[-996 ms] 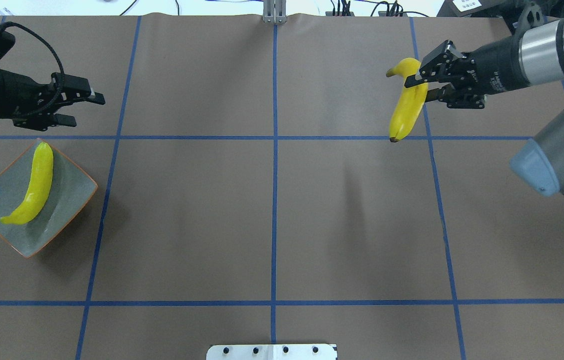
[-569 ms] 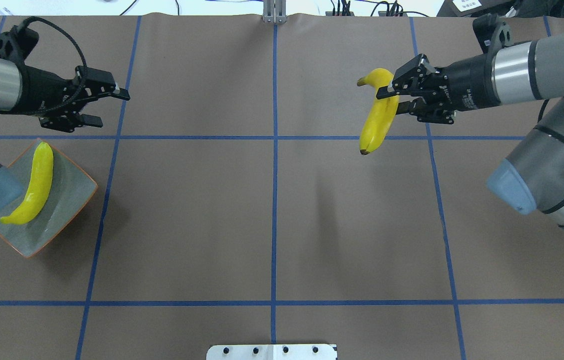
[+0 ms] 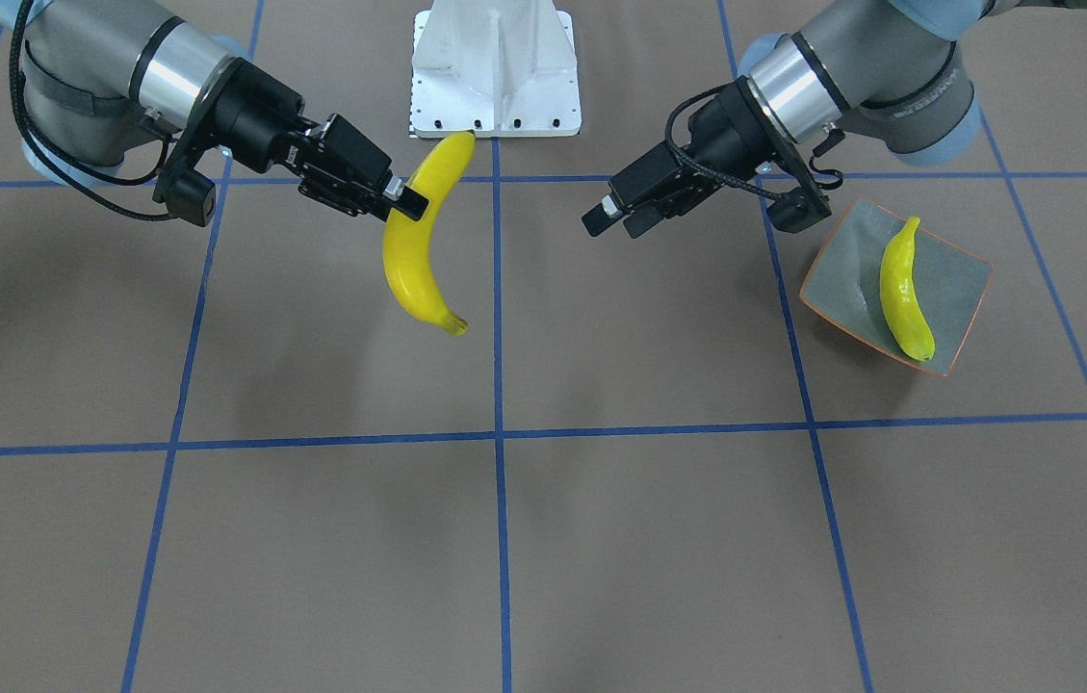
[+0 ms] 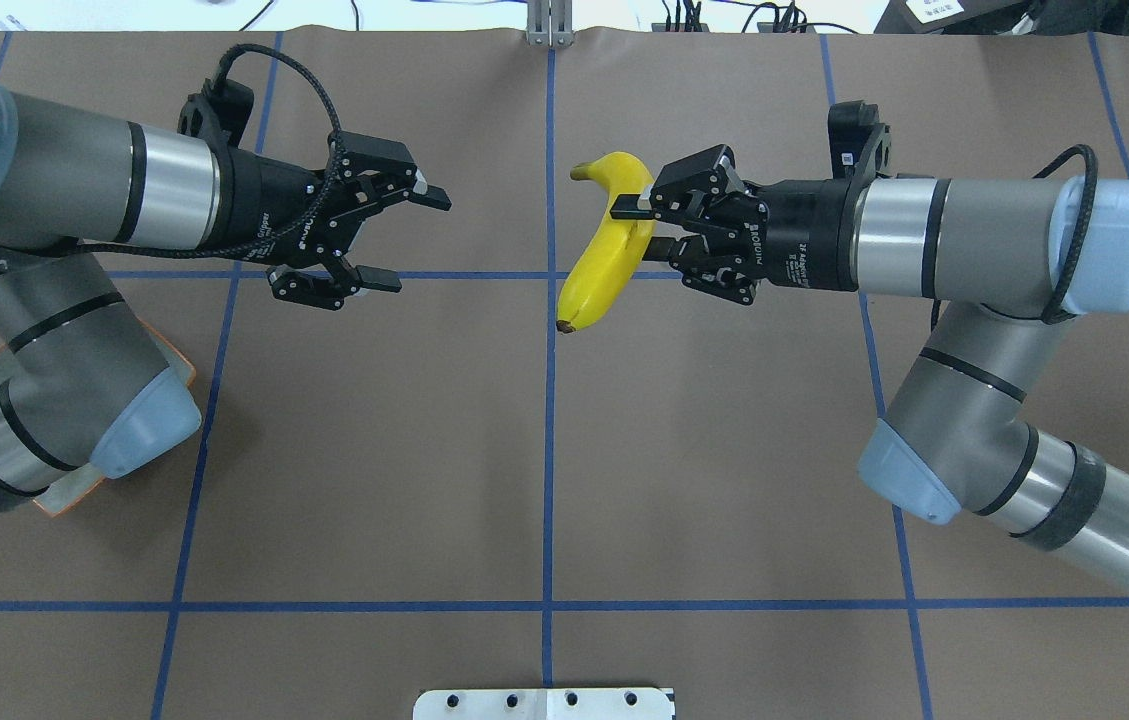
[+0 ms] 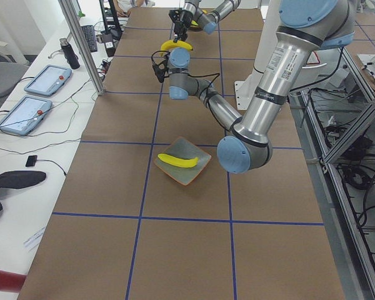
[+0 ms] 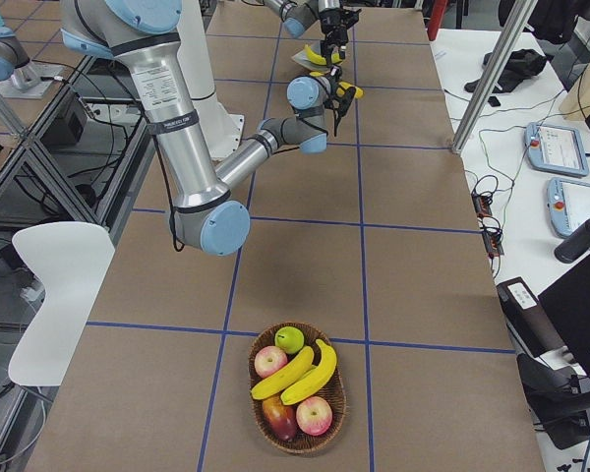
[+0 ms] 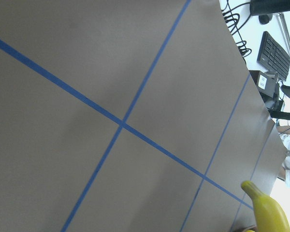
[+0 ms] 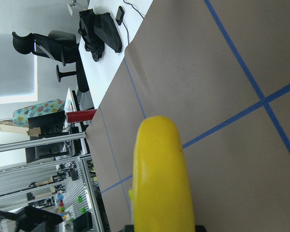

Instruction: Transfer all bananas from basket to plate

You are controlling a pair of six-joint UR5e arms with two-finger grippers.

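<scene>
Front-facing view: the right gripper [image 3: 405, 202] is clamped across a bright yellow curved banana [image 3: 413, 260], held off the brown paper-covered table [image 3: 312, 539]; the left gripper [image 3: 612, 221] points toward it, fingers apart with nothing between them, and does not touch the fruit; a second yellow banana [image 3: 902, 294] lies in the squarish speckled grey-blue plate with an orange rim [image 3: 965, 265]. Overhead view: the held banana sits beside the centre blue tape line [image 4: 549, 450], on the right arm's side; the left arm's elbow [image 4: 139, 420] covers most of the plate. Right-side view: two more bananas [image 6: 303, 374] lie in an oval wicker basket [image 6: 340, 393] with red apples [image 6: 271, 361] and a green apple [image 6: 289, 339], at the near end of the table.
</scene>
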